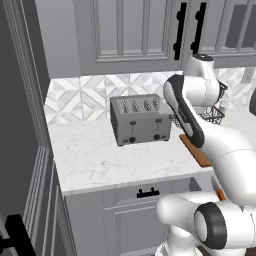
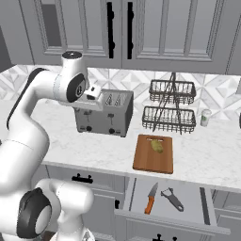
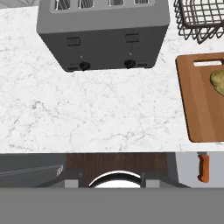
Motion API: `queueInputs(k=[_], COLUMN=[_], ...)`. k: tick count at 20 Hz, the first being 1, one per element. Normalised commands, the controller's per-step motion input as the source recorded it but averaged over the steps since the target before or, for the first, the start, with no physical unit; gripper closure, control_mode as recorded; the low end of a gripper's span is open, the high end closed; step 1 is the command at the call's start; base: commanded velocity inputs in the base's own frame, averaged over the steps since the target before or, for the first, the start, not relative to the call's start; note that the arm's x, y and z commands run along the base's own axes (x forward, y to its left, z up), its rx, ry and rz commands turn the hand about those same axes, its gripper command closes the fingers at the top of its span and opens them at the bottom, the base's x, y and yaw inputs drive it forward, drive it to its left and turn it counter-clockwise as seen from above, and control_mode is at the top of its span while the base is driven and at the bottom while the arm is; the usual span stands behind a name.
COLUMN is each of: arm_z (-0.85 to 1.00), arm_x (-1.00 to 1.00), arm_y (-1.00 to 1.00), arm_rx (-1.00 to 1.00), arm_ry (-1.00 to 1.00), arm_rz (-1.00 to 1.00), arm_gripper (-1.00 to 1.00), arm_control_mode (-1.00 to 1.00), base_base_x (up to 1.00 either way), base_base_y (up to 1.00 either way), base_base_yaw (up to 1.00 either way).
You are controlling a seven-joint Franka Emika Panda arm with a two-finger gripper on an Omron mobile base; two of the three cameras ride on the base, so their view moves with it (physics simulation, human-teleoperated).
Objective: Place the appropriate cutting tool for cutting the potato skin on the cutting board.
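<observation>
One toaster, one cutting board carrying one potato, one two-tier wire rack and one small cup are counted on the worktop, while one orange-handled knife and one peeler are counted in the single open drawer.

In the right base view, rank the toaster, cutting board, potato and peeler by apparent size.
1. toaster
2. cutting board
3. peeler, nearer the camera, so its lead over the potato is unsure
4. potato

No readable text anywhere; the toaster front marks look too blurred.
</observation>
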Motion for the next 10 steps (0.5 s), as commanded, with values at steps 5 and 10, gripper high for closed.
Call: queueInputs(k=[5, 10], arm_z=[-0.11, -0.28], arm_x=[-0.20, -0.29], arm_y=[-0.18, -0.87], arm_rx=[0.00, 0.00], arm_ry=[0.00, 0.00], arm_rz=[0.00, 0.00], arm_gripper=[-1.00, -1.00], arm_control_mode=[-1.00, -1.00], base_base_x=[0.00, 0.00], base_base_y=[0.00, 0.00], base_base_yaw=[0.00, 0.00])
